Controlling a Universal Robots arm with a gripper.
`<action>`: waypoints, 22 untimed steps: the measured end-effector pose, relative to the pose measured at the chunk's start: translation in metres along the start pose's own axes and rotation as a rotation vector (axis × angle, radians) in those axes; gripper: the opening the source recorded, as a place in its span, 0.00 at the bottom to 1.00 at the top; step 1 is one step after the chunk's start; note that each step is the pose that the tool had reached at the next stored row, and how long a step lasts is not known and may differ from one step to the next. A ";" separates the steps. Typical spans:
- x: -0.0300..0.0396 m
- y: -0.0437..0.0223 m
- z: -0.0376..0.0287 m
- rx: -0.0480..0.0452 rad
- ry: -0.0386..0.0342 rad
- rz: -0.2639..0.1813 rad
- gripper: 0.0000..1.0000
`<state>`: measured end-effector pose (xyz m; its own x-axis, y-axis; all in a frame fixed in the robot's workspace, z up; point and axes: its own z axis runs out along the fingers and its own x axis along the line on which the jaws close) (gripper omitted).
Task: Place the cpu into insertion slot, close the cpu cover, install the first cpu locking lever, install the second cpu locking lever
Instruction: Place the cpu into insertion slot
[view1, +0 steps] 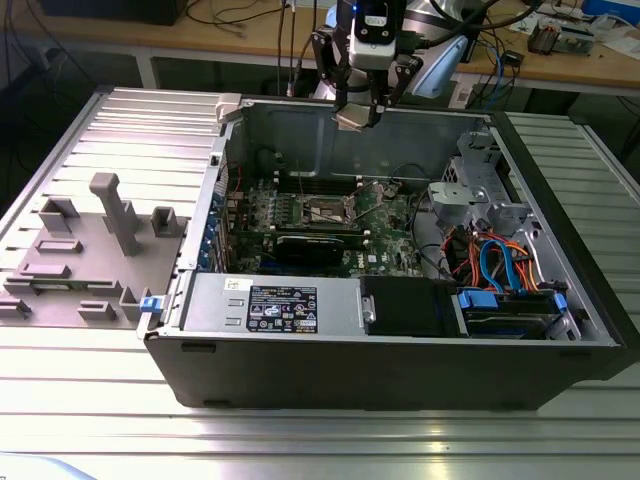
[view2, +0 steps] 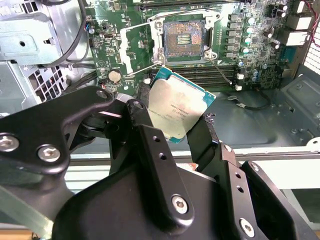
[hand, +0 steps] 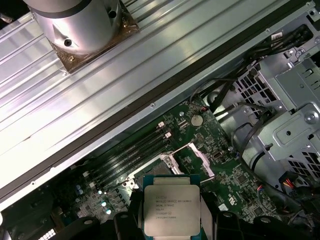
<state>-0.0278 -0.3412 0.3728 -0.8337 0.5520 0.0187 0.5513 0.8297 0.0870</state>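
cpu in claw, clear of insertion slot

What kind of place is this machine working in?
Probably a robotics lab or workshop: an open computer case lies on a ribbed metal table, a wooden bench behind it carries cables and electronics, and the arm's hand holds the cpu.
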 end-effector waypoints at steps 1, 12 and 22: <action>0.0000 0.0000 0.0000 0.0000 0.0000 0.000 0.54; 0.0000 0.0000 0.0001 -0.0010 -0.0051 0.058 0.54; 0.0000 0.0000 0.0001 -0.0011 -0.0052 0.059 0.54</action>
<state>-0.0278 -0.3412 0.3726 -0.7996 0.6002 0.0187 0.5994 0.7957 0.0870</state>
